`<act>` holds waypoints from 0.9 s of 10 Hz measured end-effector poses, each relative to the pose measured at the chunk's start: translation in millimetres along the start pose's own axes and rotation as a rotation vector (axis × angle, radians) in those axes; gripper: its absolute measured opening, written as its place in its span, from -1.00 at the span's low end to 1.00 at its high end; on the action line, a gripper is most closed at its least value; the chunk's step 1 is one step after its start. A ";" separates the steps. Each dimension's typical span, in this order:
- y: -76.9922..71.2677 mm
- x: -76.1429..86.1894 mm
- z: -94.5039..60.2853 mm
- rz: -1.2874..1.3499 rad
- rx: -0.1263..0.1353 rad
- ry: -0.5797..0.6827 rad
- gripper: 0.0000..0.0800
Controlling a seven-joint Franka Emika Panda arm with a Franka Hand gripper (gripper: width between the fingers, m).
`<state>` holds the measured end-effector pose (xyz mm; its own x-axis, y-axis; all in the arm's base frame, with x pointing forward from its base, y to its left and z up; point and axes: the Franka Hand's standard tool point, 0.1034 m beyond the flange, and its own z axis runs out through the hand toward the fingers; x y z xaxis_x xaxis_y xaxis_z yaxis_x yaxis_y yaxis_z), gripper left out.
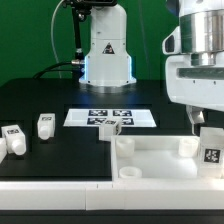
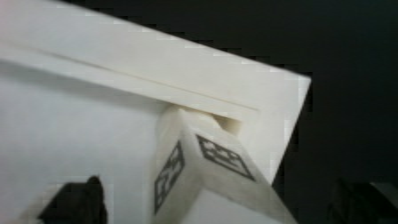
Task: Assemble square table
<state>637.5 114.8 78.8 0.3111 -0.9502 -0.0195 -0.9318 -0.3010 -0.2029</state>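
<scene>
Wrist view: my gripper (image 2: 222, 205) hangs with its jaws apart and empty around a leg (image 2: 210, 165) that stands a little tilted in one corner of the square table top (image 2: 89, 110). I judge the leg only loosely seated, so a brushing finger could tip or jam it. The black table (image 1: 40, 100) is flat, and the loose legs (image 1: 45, 124) and marker board (image 1: 110, 116) lie well away from my jaws.
</scene>
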 end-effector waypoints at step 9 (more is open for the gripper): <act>-2.1 5.1 5.0 -0.798 -0.050 0.034 0.10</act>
<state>642.0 111.0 74.2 0.8824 -0.4482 0.1433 -0.4379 -0.8936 -0.0985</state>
